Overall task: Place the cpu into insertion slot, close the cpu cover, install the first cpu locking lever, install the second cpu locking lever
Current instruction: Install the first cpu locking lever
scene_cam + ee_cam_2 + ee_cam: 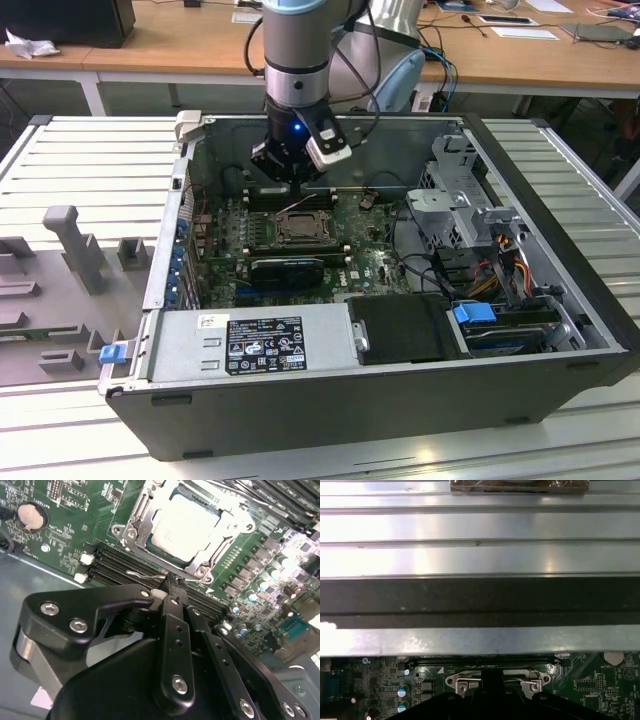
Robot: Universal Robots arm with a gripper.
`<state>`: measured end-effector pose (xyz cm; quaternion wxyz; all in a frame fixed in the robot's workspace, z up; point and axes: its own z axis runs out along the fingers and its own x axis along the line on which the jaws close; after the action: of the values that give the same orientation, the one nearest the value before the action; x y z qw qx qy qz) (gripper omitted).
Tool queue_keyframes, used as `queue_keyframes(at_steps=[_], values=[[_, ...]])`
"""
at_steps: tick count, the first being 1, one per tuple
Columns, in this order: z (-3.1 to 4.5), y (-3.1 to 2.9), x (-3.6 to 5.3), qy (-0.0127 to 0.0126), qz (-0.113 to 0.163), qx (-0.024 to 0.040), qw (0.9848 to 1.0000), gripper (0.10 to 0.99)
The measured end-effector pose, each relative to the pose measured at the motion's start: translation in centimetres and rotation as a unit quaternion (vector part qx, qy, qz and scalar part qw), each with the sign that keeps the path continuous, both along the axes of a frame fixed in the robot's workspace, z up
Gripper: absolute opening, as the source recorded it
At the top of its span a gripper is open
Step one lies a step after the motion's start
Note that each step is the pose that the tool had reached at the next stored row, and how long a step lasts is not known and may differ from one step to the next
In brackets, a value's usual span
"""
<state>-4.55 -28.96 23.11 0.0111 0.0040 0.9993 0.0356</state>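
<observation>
With the cpu (186, 526) already seated in the insertion slot (145, 540) and the cpu cover (227, 535) lying down around it, the step in hand looks like a locking lever. In the second wrist view the claw (170, 587) is pinched nearly shut, its tips at the thin wire lever (145, 575) along the socket's edge; whether it truly grips the wire I cannot tell. Judgement: press slowly, keep the wire under its hook, stay off the memory slots (115, 560).
</observation>
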Motion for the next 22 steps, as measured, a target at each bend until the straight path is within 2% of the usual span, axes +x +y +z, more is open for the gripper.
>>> queue_keyframes(at_steps=[3, 5, 7, 13, 22], values=[[-0.11, 0.08, 0.34, 0.0001, 0.009, 0.0003, 1.0000, 0.106], [-0.24, 0.44, 1.31, 0.0000, 0.010, 0.0003, 0.9999, 0.106], [-0.32, 0.48, 1.73, 0.0000, 0.012, 0.0004, 0.9999, 0.106], [-0.67, 0.76, 1.96, 0.0000, 0.031, 0.0008, 0.9995, 0.106], [-1.63, 0.87, 2.56, 0.0001, 0.035, 0.0018, 0.9994, 0.106]])
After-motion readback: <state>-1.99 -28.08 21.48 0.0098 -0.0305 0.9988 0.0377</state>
